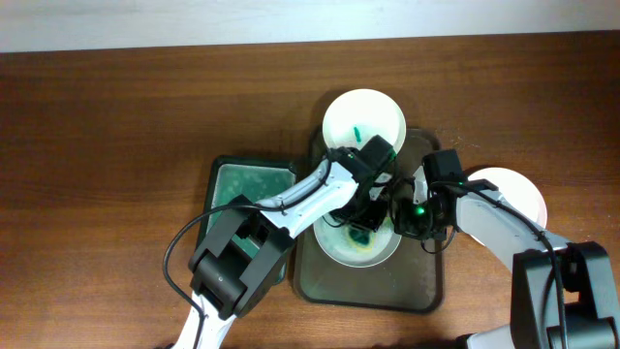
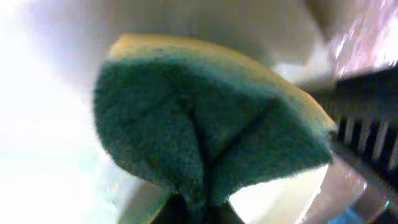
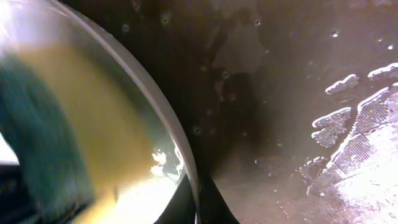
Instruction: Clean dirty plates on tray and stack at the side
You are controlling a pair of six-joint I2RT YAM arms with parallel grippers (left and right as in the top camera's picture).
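Wooden worktop (image 1: pixel 116 116) carries the tray (image 1: pixel 373 289). On it, the left gripper (image 1: pixel 366 211) clenches the sponge (image 2: pixel 205 130) against the middle plate (image 1: pixel 360 252). The right gripper (image 1: pixel 407 218) pinches that plate's rim.

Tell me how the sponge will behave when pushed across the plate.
Probably soft and floppy: the sponge creases deeply where the left gripper pinches it. Likely light, as it looks like foam under a green scouring face. It may glide easily, since the plate looks wet.
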